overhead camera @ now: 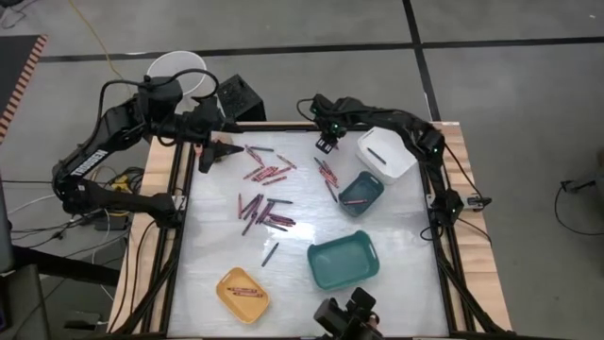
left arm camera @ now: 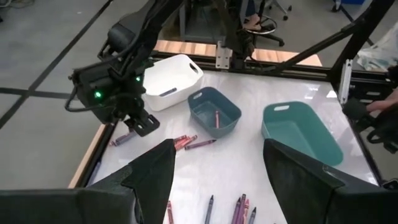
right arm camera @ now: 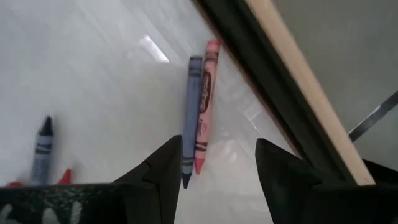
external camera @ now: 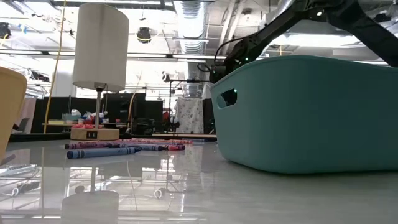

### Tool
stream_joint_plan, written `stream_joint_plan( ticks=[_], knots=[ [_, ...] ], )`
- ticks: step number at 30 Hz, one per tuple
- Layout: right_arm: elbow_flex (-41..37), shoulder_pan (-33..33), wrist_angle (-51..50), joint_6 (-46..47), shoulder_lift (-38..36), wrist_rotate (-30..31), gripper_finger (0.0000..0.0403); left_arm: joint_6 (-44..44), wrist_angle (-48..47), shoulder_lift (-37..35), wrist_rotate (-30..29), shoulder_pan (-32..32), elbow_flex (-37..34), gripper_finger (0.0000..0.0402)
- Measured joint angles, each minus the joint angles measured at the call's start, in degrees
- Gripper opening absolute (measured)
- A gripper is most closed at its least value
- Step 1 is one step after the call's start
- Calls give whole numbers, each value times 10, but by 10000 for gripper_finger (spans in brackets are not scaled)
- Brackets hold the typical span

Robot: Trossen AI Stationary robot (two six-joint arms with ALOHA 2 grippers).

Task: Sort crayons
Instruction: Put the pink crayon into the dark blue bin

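Now, right end effector (right arm camera: 214, 162) released, blue crayon (right arm camera: 190, 118) & pink crayon (right arm camera: 205, 106) parallel, tips toward it.

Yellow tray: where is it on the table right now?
In the high view the yellow tray sits at the table's near-left corner, left of the large teal tray, holding a few crayons.

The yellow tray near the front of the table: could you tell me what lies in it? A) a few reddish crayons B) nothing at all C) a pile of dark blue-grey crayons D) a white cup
A: the high view shows the yellow tray holding a few reddish crayons and nothing else.
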Motion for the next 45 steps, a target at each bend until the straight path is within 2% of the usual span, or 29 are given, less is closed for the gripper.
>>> stream_joint_plan(
  ticks=[18, 28, 45],
  knots=[
    [-3, -7, 7, 0, 4, 1, 195, 2, 0, 0, -5, 0, 0, 233],
    [-2, -6, 6, 7, 31, 3, 194, 5, 1, 0, -5, 0, 0, 233],
    [-4, -11, 4, 0, 33, -22, 110, 6, 1, 0, -14, 0, 0, 233]
  ],
)
